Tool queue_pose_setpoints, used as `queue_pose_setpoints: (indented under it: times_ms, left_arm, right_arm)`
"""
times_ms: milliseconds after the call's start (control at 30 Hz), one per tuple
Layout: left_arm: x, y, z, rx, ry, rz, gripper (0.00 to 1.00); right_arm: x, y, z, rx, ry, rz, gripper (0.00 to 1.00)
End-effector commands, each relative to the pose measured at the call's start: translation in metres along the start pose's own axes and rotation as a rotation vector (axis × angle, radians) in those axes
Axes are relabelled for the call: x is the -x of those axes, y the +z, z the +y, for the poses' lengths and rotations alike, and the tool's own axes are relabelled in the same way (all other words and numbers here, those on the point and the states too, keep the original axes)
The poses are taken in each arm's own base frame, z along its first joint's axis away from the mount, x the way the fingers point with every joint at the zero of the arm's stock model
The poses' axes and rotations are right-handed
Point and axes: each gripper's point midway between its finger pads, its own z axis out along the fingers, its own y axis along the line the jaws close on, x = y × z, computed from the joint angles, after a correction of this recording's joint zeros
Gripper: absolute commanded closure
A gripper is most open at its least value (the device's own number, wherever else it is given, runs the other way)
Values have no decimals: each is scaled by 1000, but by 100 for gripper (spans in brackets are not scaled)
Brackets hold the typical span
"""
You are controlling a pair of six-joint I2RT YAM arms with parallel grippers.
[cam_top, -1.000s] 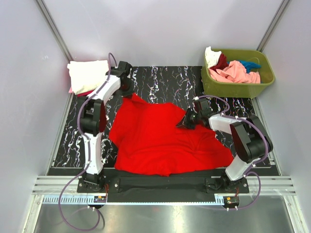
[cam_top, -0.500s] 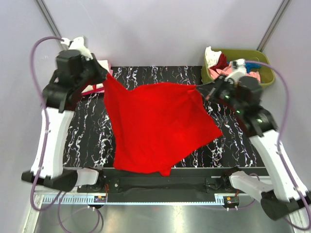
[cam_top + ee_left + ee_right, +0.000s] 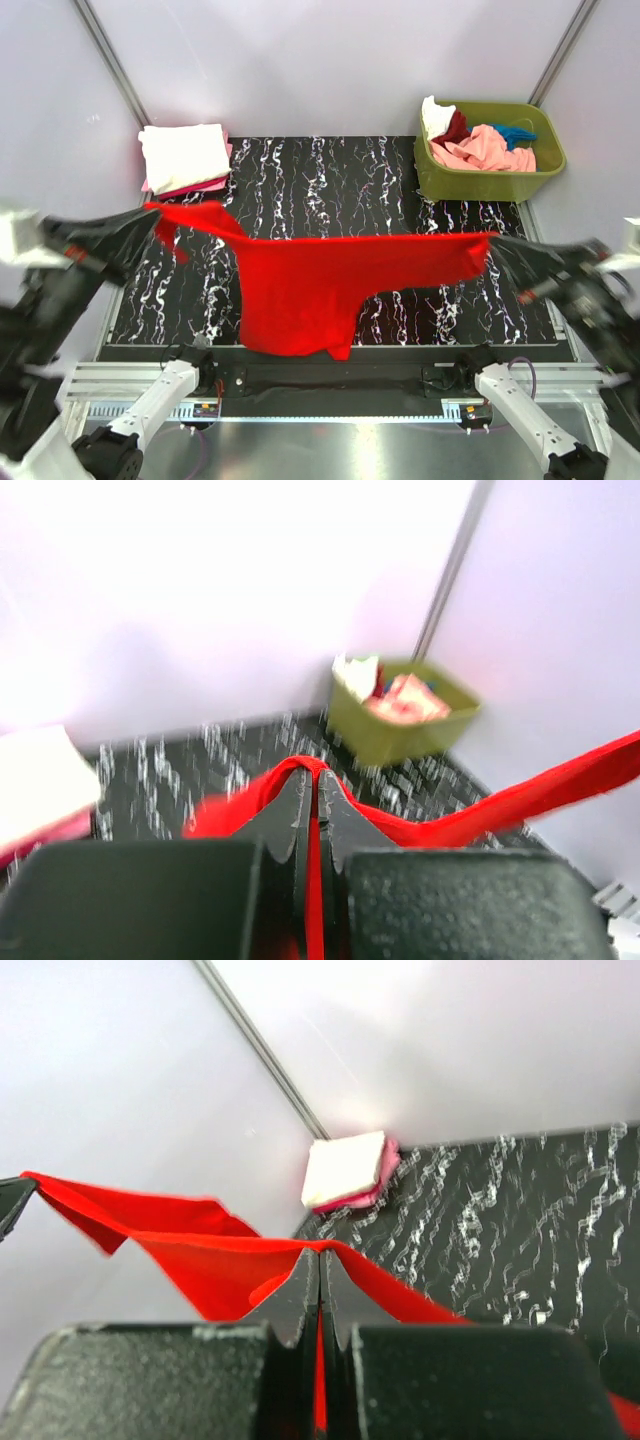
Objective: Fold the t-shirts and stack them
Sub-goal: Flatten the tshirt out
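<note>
Top view: the red shirt (image 3: 300,285) stretches across mid-frame, long axis left to right, between the left hand (image 3: 152,214) and the right hand (image 3: 493,247), its lower part drooping toward the tabletop (image 3: 330,170).
Left wrist view: the left hand is clamped on a red edge.
Right wrist view: the right hand is clamped likewise.

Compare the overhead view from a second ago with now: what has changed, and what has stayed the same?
The red t-shirt, then lying spread on the table, now hangs stretched between the left gripper and right gripper, which rose and swung apart toward the near edge. Both stayed shut on it. The folded stack and the green bin are unmoved.
</note>
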Motion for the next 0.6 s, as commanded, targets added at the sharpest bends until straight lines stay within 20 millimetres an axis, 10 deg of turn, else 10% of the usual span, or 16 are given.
queue_pose_setpoints:
  times_ms: [0,200,333,567]
  left_arm:
    - [35,-22,-24,-87,77,-119,100]
    - [70,-34,-33,-91,135,-206,100]
    - [80,-11,-18,-29,162,-193,100]
    - [15,122,65,170,162,88,100]
  right_arm:
    - [20,-38,9,-3,-53,-74,100]
    - [44,-42,6,-63,-122,-134,100]
    - [52,0,-20,-200,-139,-123,100]
    - [10,119,-111,-511,-163,40,100]
